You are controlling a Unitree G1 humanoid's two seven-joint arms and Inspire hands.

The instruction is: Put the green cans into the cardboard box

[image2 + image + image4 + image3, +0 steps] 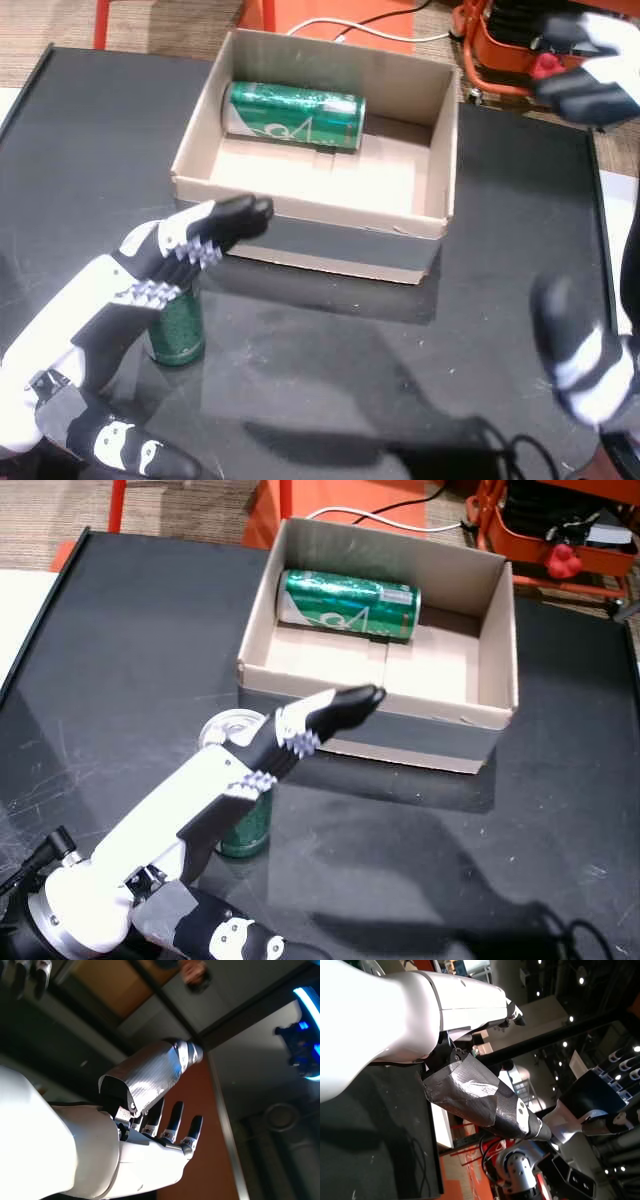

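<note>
One green can [345, 602] [292, 113] lies on its side against the far wall inside the open cardboard box [420, 735] [330, 250]. A second green can [248, 830] [178, 330] stands upright on the black table in front of the box's left corner. My left hand [270, 755] [160, 270] [470, 1095] is open above and beside this can, its fingers stretched toward the box and hiding much of the can. My right hand [585, 365] [155, 1125] is open and raised at the right edge of a head view, blurred, holding nothing.
The black table [120, 660] spreads around the box. An orange frame with gear [560, 530] and a white cable [380, 520] lie beyond the table's far edge. A dark looped shadow falls at the front right corner.
</note>
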